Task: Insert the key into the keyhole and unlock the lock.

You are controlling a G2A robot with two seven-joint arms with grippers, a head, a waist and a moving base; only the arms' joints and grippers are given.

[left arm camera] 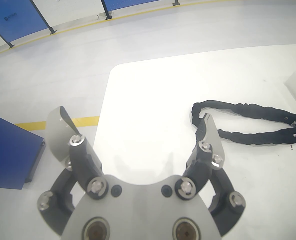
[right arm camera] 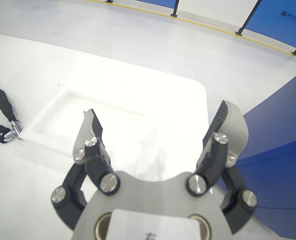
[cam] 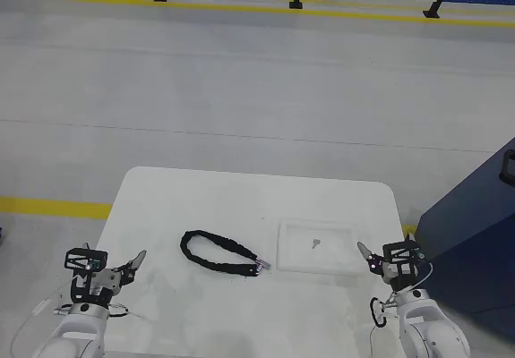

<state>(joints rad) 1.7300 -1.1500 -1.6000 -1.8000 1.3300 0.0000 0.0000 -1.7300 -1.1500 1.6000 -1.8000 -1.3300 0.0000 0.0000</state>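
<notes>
Top view: the black chain lock (cam: 219,253) lies on the table (cam: 239,197), its metal end just beside the white tray (cam: 286,261) holding the key (cam: 314,242). Left gripper (left arm camera: 135,113) and right gripper (right arm camera: 157,108) hang spread wide, empty, at the near corners.

Top view. Open tabletop on the table (cam: 239,201) runs across its upper half and along the lower centre, giving room to pass. At mid-frame the chain lock (cam: 186,243) lies flat as a low obstacle, its metal end right at the left wall of the tray (cam: 282,252). The low tray walls ring the key (cam: 314,242), which is reachable from above. A blue case (cam: 481,251) stands tall just off the table's right edge and narrows the room on that side.
</notes>
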